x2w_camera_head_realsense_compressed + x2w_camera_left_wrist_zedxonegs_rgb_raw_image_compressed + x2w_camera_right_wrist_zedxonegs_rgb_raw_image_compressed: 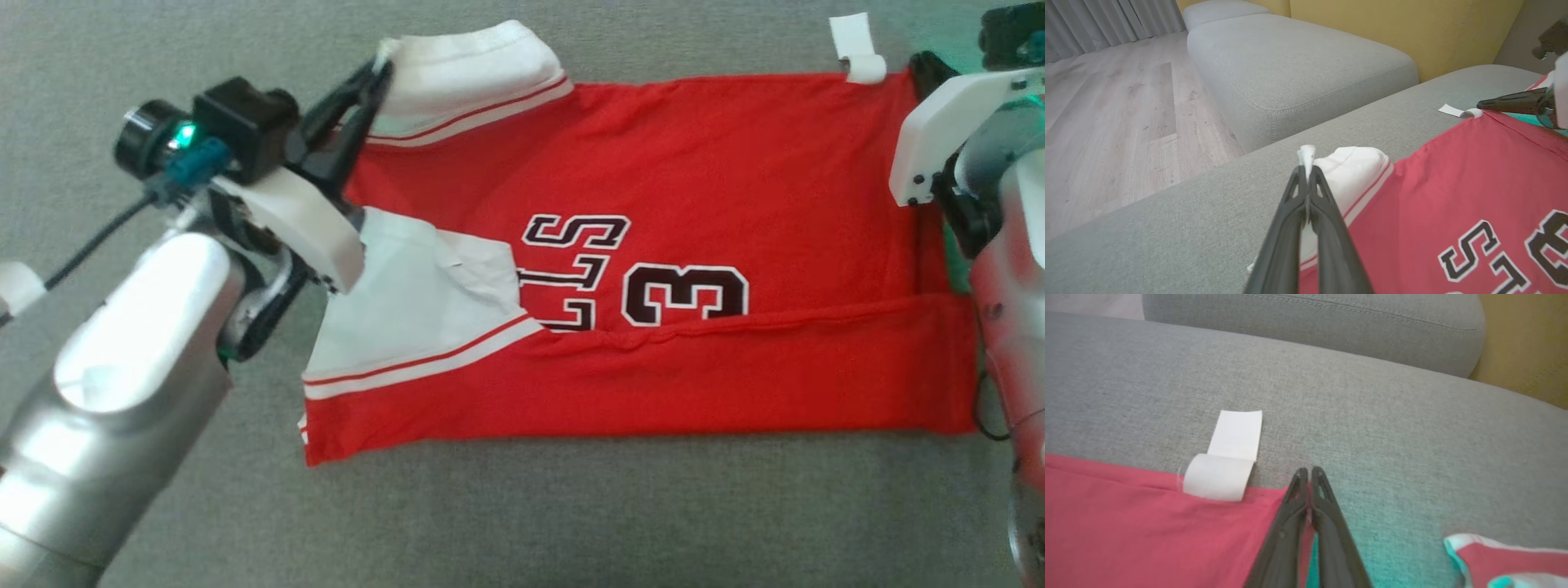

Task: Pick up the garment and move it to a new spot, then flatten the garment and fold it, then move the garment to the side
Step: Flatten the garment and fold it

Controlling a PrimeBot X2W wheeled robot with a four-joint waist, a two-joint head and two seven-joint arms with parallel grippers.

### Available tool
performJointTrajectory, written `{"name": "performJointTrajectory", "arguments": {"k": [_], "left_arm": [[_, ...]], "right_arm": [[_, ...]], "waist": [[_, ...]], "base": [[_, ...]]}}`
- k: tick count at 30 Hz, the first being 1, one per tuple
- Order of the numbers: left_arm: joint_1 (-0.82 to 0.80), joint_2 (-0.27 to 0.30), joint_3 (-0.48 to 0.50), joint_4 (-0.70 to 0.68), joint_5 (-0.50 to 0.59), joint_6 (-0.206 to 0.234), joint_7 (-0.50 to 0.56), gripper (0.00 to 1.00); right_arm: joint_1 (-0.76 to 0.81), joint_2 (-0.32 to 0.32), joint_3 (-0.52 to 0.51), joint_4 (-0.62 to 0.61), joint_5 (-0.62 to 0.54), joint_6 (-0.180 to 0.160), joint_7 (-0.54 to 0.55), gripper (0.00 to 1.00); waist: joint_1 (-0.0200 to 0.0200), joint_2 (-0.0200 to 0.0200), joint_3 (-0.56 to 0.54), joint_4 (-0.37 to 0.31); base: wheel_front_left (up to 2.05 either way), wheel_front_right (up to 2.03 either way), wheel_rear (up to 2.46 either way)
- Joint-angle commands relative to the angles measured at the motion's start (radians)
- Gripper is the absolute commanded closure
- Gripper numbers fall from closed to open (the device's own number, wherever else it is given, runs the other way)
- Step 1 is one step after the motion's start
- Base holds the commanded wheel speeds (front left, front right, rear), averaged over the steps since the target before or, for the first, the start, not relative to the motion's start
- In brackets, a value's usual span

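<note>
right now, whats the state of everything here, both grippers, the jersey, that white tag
jersey, spread on the sofa cushion, near long edge folded over the front
left gripper, shut on the jersey's white sleeve edge
right gripper, shut on the jersey's red corner
white tag, curled over at the jersey's far edge

We see the red and white fabric jersey lying spread on the grey woven cushion, its near edge folded up to the foot of its black number 3. At its far left white sleeve, our left gripper pinches the cloth, fingers together. Our right gripper meets its far right corner, largely behind a white wrist casing. A curled white strip label sits on the far edge, near that corner.
</note>
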Motion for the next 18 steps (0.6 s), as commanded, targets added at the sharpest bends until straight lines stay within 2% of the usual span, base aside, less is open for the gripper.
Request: {"name": "performJointTrajectory", "arguments": {"k": [1, 9, 13, 18], "left_arm": [[-0.061, 0.049, 0.062, -0.010, 0.001, 0.009, -0.011, 1.00], [-0.180, 0.073, 0.120, 0.095, 0.032, 0.036, -0.065, 1.00], [-0.272, 0.077, 0.129, 0.177, 0.069, 0.029, -0.109, 1.00], [-0.357, 0.046, 0.136, 0.278, 0.084, 0.021, -0.162, 1.00]], "right_arm": [[-0.035, -0.006, 0.027, -0.024, 0.024, -0.001, -0.035, 1.00], [-0.129, -0.007, 0.129, -0.070, 0.218, -0.001, -0.169, 1.00], [-0.164, -0.018, 0.195, -0.110, 0.322, -0.001, -0.211, 1.00], [-0.193, -0.036, 0.227, -0.127, 0.408, -0.001, -0.263, 1.00]], "waist": [[-0.0001, 0.0000, -0.004, -0.014], [-0.0001, 0.0000, 0.003, -0.071], [-0.0001, 0.0000, 0.018, -0.093], [-0.0001, 0.0000, 0.029, -0.097]], "base": [[0.00, 0.00, 0.00], [0.00, 0.00, 0.00], [0.00, 0.00, 0.00], [0.00, 0.00, 0.00]]}}
